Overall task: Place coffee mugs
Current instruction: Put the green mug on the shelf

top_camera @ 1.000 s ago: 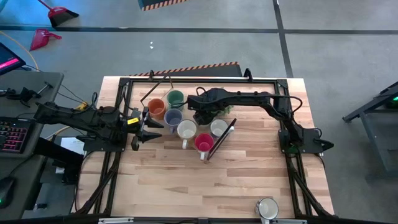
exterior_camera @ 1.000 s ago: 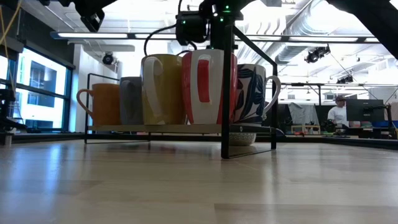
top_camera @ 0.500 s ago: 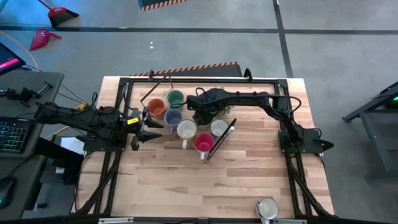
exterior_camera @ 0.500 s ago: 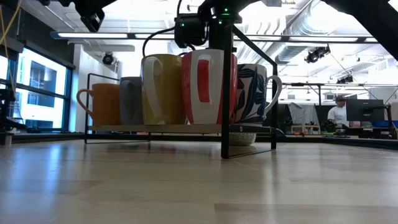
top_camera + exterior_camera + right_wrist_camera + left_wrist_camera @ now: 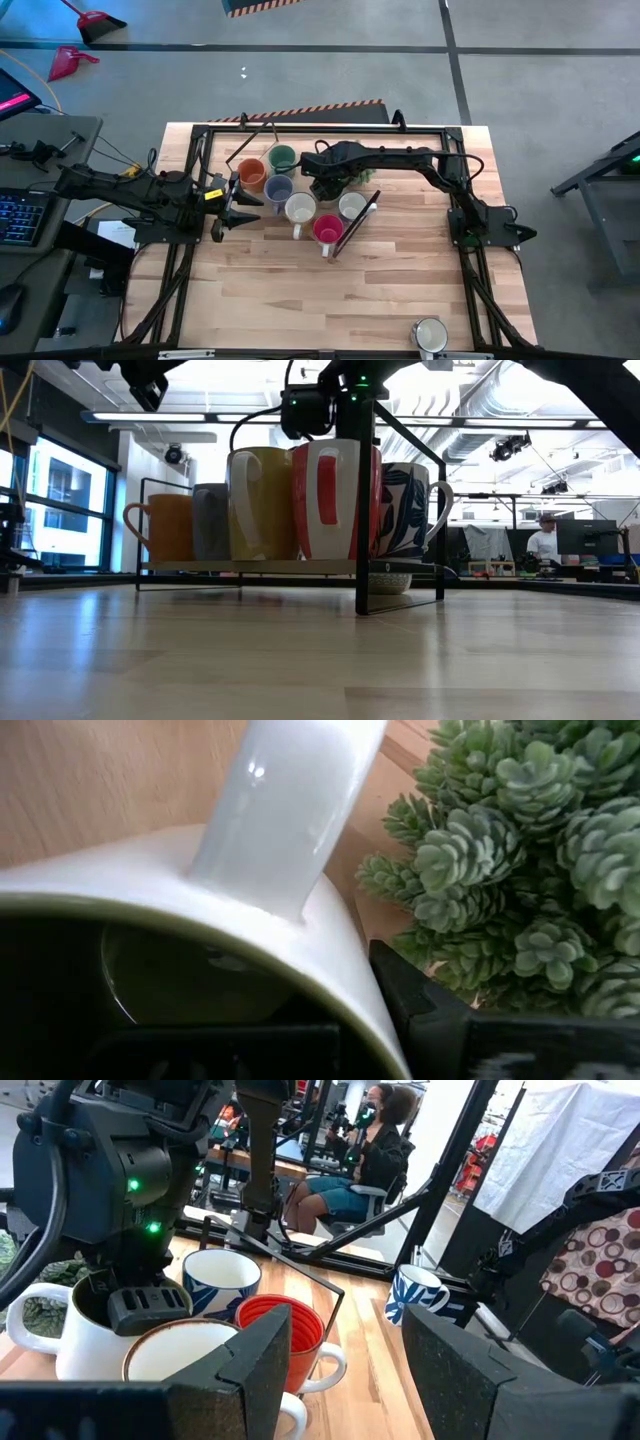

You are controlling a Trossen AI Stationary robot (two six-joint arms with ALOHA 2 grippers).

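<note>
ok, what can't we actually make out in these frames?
- High view: the right gripper and the mug it holds are hidden under its own arm.
- Right wrist view: white mug fills the frame, body cut off by the edges.
- Low view: rear mugs hidden behind the red mug and yellow mug.

wooden table (image 5: 300, 300), black wire rack (image 5: 355, 225), succulent plant (image 5: 520, 850), seated person (image 5: 365, 1155)
</note>
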